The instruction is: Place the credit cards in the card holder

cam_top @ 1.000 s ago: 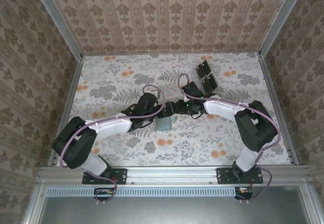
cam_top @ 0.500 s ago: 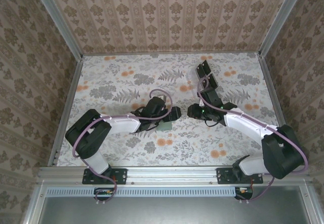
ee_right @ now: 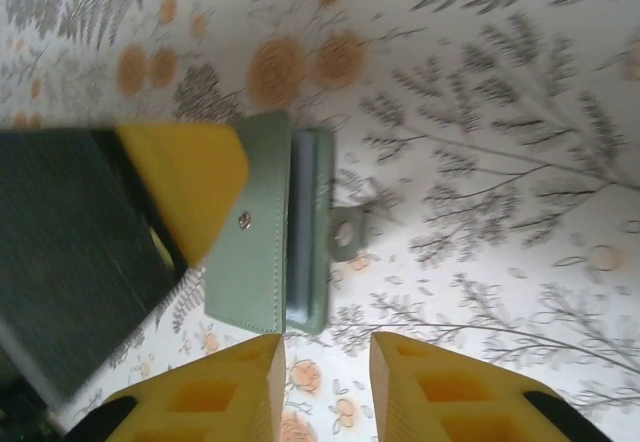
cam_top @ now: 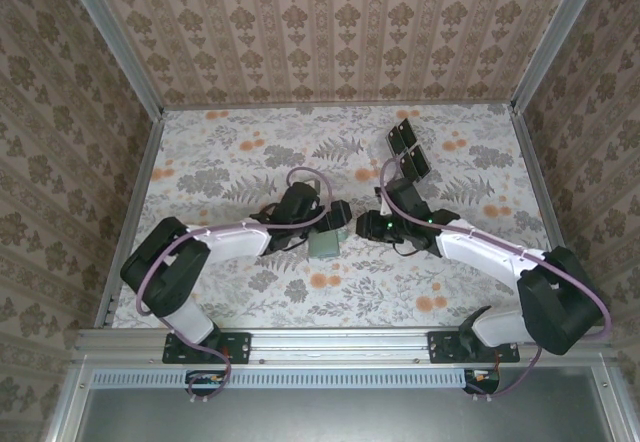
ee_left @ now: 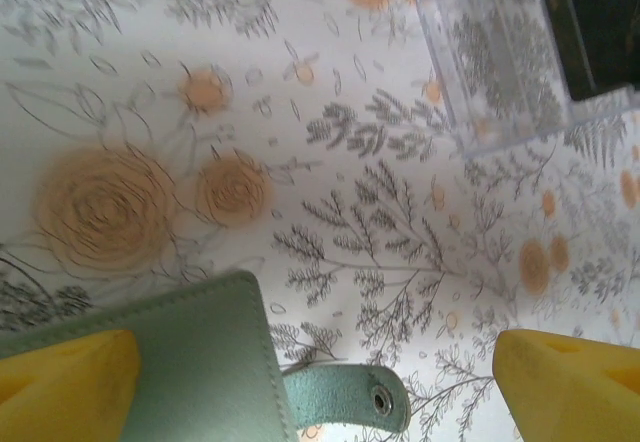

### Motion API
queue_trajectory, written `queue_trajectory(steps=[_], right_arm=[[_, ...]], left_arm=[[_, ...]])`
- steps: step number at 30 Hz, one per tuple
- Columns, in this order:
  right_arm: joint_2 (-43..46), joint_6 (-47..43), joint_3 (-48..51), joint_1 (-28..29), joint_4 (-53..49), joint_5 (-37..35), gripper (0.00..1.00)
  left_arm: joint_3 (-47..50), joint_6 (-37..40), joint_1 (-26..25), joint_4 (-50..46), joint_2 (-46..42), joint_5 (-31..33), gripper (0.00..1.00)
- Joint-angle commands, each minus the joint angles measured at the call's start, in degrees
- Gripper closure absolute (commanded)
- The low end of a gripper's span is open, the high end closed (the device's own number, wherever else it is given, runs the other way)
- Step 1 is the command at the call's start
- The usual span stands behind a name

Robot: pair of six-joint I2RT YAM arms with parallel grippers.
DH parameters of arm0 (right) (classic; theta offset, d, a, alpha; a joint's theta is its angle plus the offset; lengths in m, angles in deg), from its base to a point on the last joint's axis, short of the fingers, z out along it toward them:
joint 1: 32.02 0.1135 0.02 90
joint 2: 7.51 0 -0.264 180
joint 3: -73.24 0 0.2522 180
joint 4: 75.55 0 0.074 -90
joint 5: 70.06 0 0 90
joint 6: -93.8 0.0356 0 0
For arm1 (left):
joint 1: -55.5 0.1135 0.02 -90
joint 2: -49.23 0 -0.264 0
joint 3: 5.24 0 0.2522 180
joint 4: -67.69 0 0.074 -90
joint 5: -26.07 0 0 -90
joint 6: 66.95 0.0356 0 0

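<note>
Card holder (ee_right: 262, 227): lay folded flat near the middle of the table (cam_top: 230, 162), a little toward its near edge; its snap strap (ee_left: 345, 397) stuck out unfastened.
Left hand (ee_left: 315, 352): wide open, gripping nothing; one yellow finger (ee_right: 190, 167) sat over the holder's cover, the other over bare table.
Right hand (ee_right: 327, 387): hovered just beside the holder's end, fingers nearly together with a narrow gap, nothing between them.
Rack (cam_top: 408, 152): clear with dark panels, toward the far right corner, well apart from the holder.
</note>
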Motion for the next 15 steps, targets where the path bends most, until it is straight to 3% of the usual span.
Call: queue_trajectory(steps=[1, 7, 15], right_arm=[[-2.7, 2.1, -2.5, 1.9, 2.9, 1.2, 0.73], [-6.5, 2.3, -5.8, 4.6, 3.3, 1.4, 0.79], [-10.8, 2.2, -8.1, 6.9, 3.7, 1.6, 0.93]], left_arm=[[-2.0, 1.1, 2.3, -2.2, -3.4, -2.0, 0.00], [-2.7, 4.1, 7.4, -10.8, -8.0, -2.2, 0.00], [-2.0, 14.5, 13.4, -24.3, -12.1, -0.3, 0.00]])
